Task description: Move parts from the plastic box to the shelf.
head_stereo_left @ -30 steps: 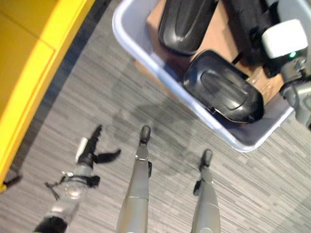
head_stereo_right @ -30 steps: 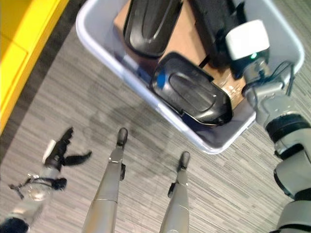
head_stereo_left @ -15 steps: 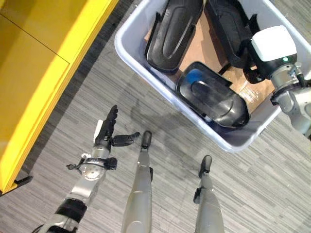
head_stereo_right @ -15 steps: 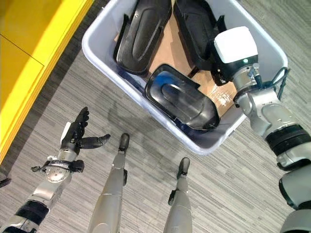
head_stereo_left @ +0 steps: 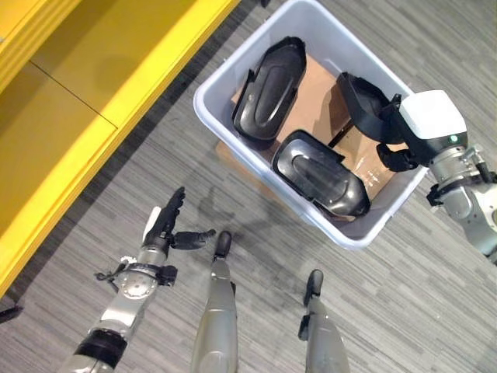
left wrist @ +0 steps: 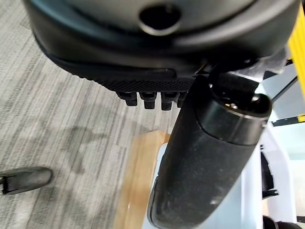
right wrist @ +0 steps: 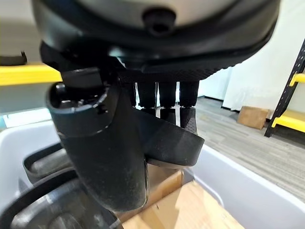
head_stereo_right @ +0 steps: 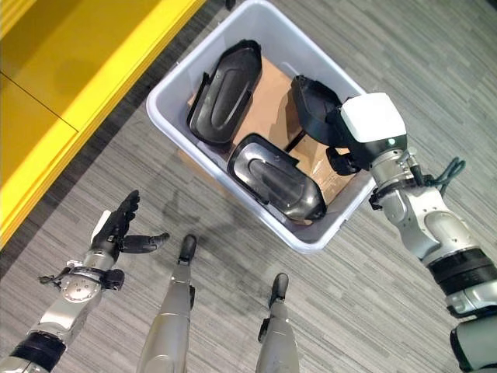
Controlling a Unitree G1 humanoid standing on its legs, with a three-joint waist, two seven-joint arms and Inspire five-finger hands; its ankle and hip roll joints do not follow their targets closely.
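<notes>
Right hand (head_stereo_right: 335, 159) seemingly grasps one black part (head_stereo_right: 312, 102) inside the plastic box (head_stereo_right: 311, 233); two others remain; left hand (head_stereo_right: 115, 229) hangs released beside it.

This looks like a warehouse or factory logistics area rather than a home. A grey plastic box (head_stereo_left: 233, 124) of moulded black parts (head_stereo_left: 268, 93) on cardboard (head_stereo_left: 322, 89) stands on grey striped carpet-tile floor (head_stereo_left: 404, 311), with a large yellow shelf (head_stereo_left: 85, 101) along the far left. The right wrist view adds more yellow racking on a dark perforated upright (right wrist: 286, 100), a plain white wall (right wrist: 267, 67) and a cardboard carton (right wrist: 253, 116) left on the floor.
</notes>
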